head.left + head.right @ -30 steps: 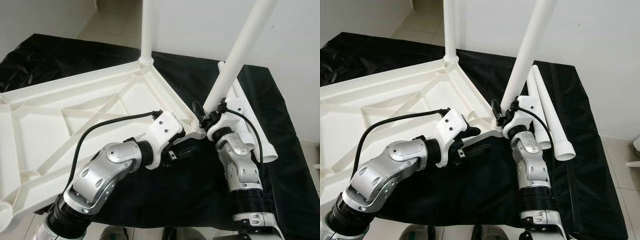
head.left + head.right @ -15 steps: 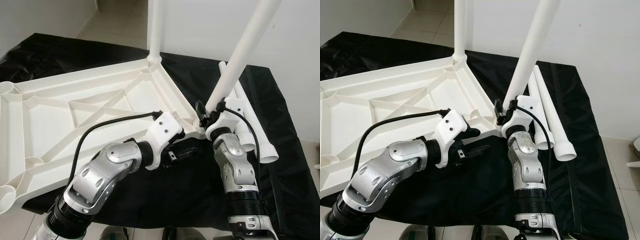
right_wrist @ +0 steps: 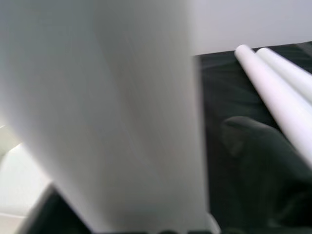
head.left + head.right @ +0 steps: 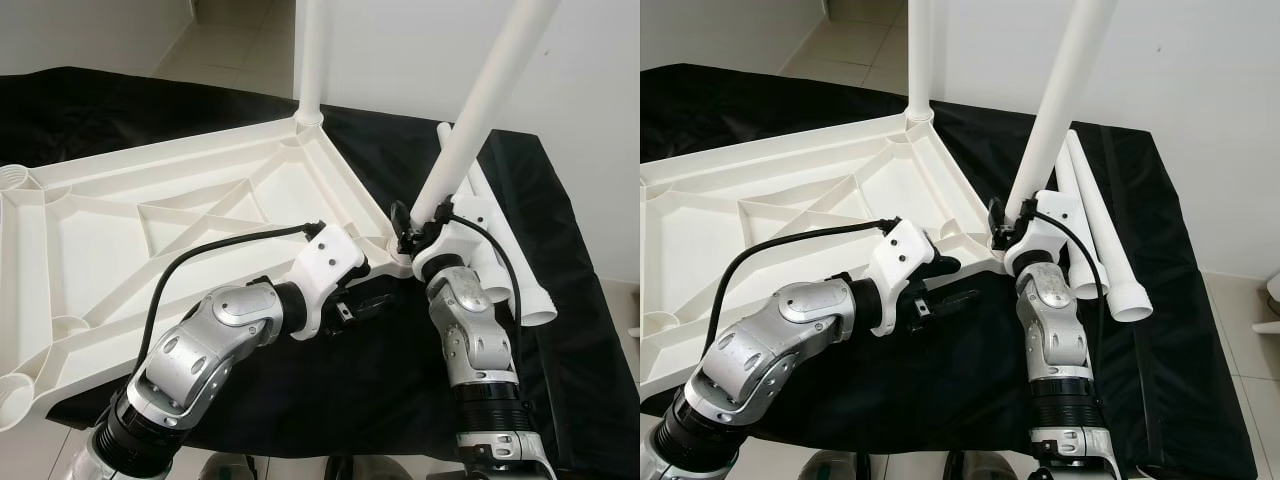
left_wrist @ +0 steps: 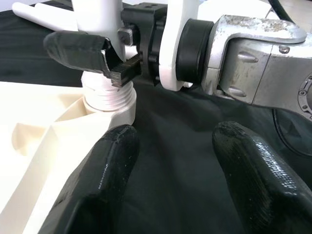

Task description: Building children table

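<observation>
Tabletop (image 4: 180, 200): upside down on the black-draped bench (image 4: 560, 300).
Far leg (image 4: 312, 60): fitted, upright.
Near leg (image 4: 480, 110): tilted in corner socket, clamped by right gripper (image 4: 408, 228).
Left gripper (image 5: 175, 161): fingers apart beside socket.
Spare legs (image 4: 1095, 235): two, lying unfitted.

Both upright legs, the far leg (image 4: 312, 55) and the near leg (image 4: 485, 100), run off the top edge of the head views. The tabletop (image 4: 120, 250) is cut at the left edge. In the right wrist view the near leg is a blur, close to the lens, hiding most of one finger.
</observation>
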Controlling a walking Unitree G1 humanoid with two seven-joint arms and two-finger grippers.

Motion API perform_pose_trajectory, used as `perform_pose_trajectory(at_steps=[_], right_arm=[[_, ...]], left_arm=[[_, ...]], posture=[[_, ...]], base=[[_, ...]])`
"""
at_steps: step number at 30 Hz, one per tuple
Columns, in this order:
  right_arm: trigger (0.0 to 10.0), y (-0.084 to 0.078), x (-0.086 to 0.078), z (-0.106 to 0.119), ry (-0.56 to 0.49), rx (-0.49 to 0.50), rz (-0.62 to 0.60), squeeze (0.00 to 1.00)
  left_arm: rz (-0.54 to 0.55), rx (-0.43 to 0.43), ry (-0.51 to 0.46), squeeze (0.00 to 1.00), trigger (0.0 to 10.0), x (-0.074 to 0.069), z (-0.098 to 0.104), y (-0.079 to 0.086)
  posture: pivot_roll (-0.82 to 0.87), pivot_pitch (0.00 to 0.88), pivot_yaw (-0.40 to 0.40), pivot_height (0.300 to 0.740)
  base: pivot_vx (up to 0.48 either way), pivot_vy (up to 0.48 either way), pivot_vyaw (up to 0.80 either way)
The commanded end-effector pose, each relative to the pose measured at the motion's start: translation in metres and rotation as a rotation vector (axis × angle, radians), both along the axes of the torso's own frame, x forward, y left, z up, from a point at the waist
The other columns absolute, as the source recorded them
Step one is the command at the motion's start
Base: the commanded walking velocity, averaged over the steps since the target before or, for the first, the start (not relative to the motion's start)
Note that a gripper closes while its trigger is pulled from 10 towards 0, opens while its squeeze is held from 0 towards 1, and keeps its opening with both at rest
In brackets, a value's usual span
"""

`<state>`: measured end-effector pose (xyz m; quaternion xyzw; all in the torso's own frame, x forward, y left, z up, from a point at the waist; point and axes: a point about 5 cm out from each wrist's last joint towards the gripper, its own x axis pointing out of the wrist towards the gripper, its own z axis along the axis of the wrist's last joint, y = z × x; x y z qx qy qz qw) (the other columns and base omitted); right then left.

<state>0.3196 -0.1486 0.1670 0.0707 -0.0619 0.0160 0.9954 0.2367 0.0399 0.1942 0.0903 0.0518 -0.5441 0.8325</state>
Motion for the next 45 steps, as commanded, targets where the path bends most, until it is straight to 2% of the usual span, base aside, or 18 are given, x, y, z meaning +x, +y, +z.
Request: perform_pose_trajectory(at_steps=[1, 6, 7, 9, 15, 17, 18, 21, 27, 28, 29, 36, 39, 41, 45], right_arm=[[10.0, -0.005, -0.003, -0.001, 0.002, 0.010, -0.016, 1.00], [10.0, -0.005, -0.003, 0.001, -0.009, 0.020, -0.009, 1.00], [10.0, -0.005, -0.003, 0.004, -0.029, 0.010, 0.022, 0.00], [10.0, -0.004, -0.002, 0.007, -0.043, -0.001, 0.090, 0.00], [10.0, -0.005, -0.002, 0.009, -0.047, -0.012, 0.127, 0.00], [10.0, -0.009, -0.001, 0.010, -0.047, -0.030, 0.144, 0.00], [10.0, -0.009, -0.001, 0.010, -0.047, -0.030, 0.144, 0.00], [10.0, -0.012, 0.001, 0.010, -0.045, -0.043, 0.146, 0.00], [10.0, -0.012, 0.001, 0.011, -0.048, -0.045, 0.156, 0.00], [10.0, -0.012, 0.001, 0.011, -0.049, -0.045, 0.159, 0.00], [10.0, -0.012, 0.001, 0.011, -0.052, -0.044, 0.158, 0.00], [10.0, -0.012, 0.001, 0.011, -0.058, -0.043, 0.160, 0.00], [10.0, -0.013, 0.001, 0.011, -0.060, -0.041, 0.158, 0.00], [10.0, -0.013, 0.001, 0.011, -0.060, -0.043, 0.157, 0.00], [10.0, -0.014, 0.002, 0.011, -0.059, -0.045, 0.156, 0.00]], left_arm=[[0.010, 0.015, 0.009, 0.00, 10.0, 0.001, -0.003, 0.000], [0.010, 0.015, 0.010, 0.00, 10.0, 0.001, -0.003, 0.000], [0.012, 0.015, 0.010, 0.00, 10.0, 0.002, -0.003, 0.001], [0.029, 0.032, 0.007, 0.00, 10.0, 0.006, -0.005, 0.005], [0.052, 0.058, 0.003, 0.00, 10.0, 0.011, -0.006, 0.011], [0.115, 0.101, -0.008, 0.00, 10.0, 0.027, -0.002, 0.026], [0.115, 0.101, -0.008, 0.00, 10.0, 0.027, -0.002, 0.026], [0.163, 0.133, -0.078, 0.00, 10.0, 0.046, 0.012, 0.042], [0.196, 0.129, -0.111, 0.00, 10.0, 0.061, 0.020, 0.048], [0.218, 0.115, -0.105, 0.00, 10.0, 0.067, 0.021, 0.051], [0.243, 0.121, -0.102, 0.00, 10.0, 0.073, 0.018, 0.055], [0.315, 0.112, -0.110, 0.00, 10.0, 0.091, 0.012, 0.066], [0.304, 0.136, -0.111, 0.00, 10.0, 0.094, 0.002, 0.066], [0.231, 0.145, -0.102, 0.00, 10.0, 0.090, -0.007, 0.056], [0.148, 0.135, -0.115, 0.00, 10.0, 0.082, -0.009, 0.043]], posture=[[0.04, 0.085, -0.054, 0.740], [0.04, 0.087, -0.054, 0.740], [0.04, 0.088, -0.054, 0.740], [0.04, 0.089, -0.055, 0.740], [0.03, 0.089, -0.054, 0.740], [0.03, 0.089, -0.054, 0.740], [0.03, 0.089, -0.054, 0.740], [0.04, 0.090, -0.054, 0.740], [0.03, 0.090, -0.050, 0.740], [0.03, 0.089, -0.046, 0.740], [0.03, 0.090, -0.043, 0.740], [0.03, 0.092, -0.039, 0.740], [0.03, 0.095, -0.038, 0.740], [0.04, 0.098, -0.037, 0.740], [0.04, 0.099, -0.035, 0.740]], base=[[0.000, 0.000, 0.00], [0.000, 0.000, 0.00], [0.000, 0.000, 0.00], [0.000, 0.000, 0.00], [0.000, 0.000, 0.00], [0.000, 0.000, 0.00], [0.000, 0.000, 0.00], [0.000, 0.000, 0.00], [0.000, 0.000, 0.00], [0.000, 0.000, 0.00], [0.000, 0.000, 0.00], [0.000, 0.000, 0.00], [0.000, 0.000, 0.00], [0.000, 0.000, 0.00], [0.000, 0.000, 0.00]])
